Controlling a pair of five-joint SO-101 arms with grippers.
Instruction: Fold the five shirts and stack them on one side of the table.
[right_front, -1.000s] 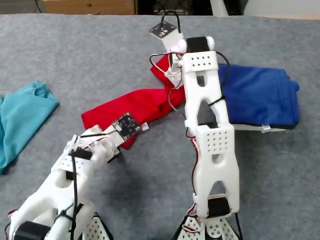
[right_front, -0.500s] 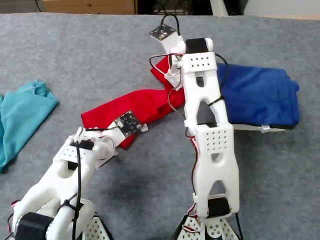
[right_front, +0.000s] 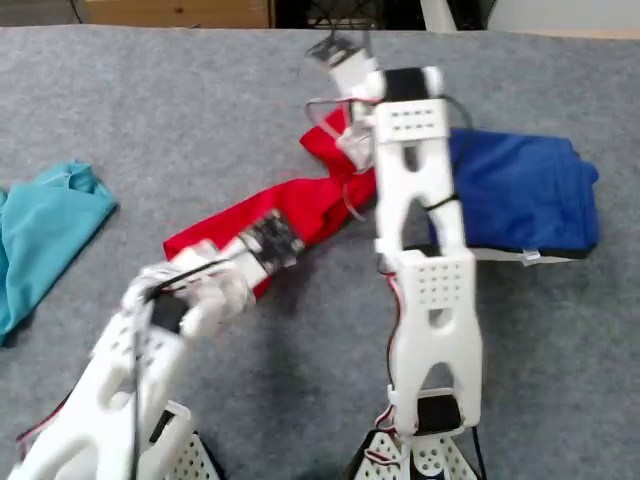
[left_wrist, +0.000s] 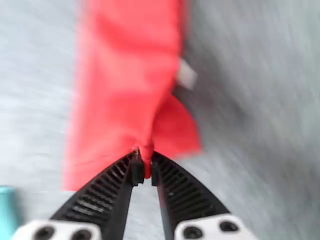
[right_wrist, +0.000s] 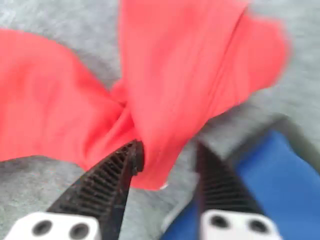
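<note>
Currently one folded blue shirt (right_front: 525, 195) lies at the right of the table (right_front: 200, 100). The red shirt (right_front: 300, 205) lies mid-table, unfolded: the left gripper (left_wrist: 143, 167) pinches one end, and the right gripper (right_wrist: 167, 150) stands half open around the other. A teal shirt (right_front: 45, 225) lies unfolded at the left edge.

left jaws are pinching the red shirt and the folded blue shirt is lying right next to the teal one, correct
Not quite. The left jaws do pinch the red shirt, but the folded blue shirt is not next to the teal shirt. The high view shows them at opposite sides of the table, with the red shirt between them.
</note>
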